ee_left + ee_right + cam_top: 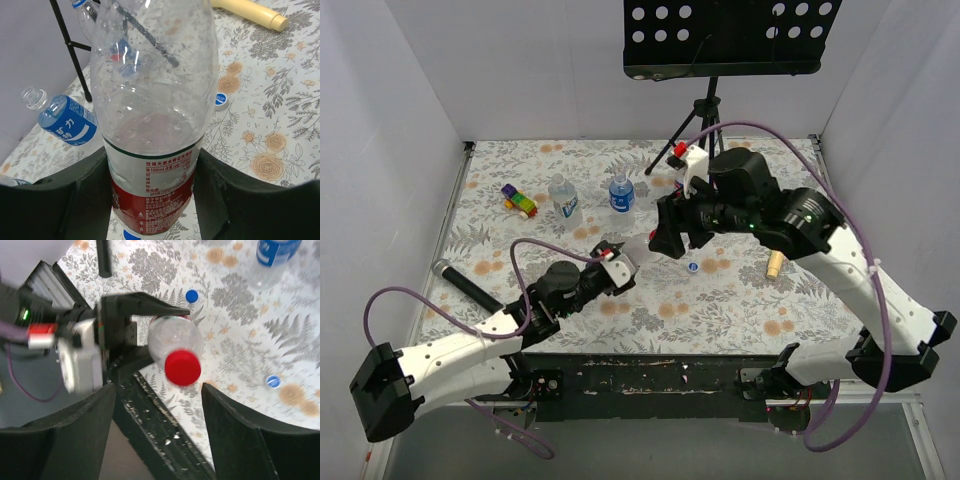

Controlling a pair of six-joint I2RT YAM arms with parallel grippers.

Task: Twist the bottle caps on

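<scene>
We see left pincer (152, 210) clamping bottle (152, 100) at label, above table (295, 115). Right pincer (157, 407) wide, clear of red cap (183, 367) on neck. We fear cap drops off if threads barely engaged. Threads hidden under cap; in top view right arm blocks neck.

Two arms, left arm (450, 355) and right arm (865, 275): white shells, black joints, black bases (385, 390). A purple cable (765, 125) looped along each. A green light (807, 210) glowed near the right wrist. Fingers (65, 440) were broad, matte black.
</scene>
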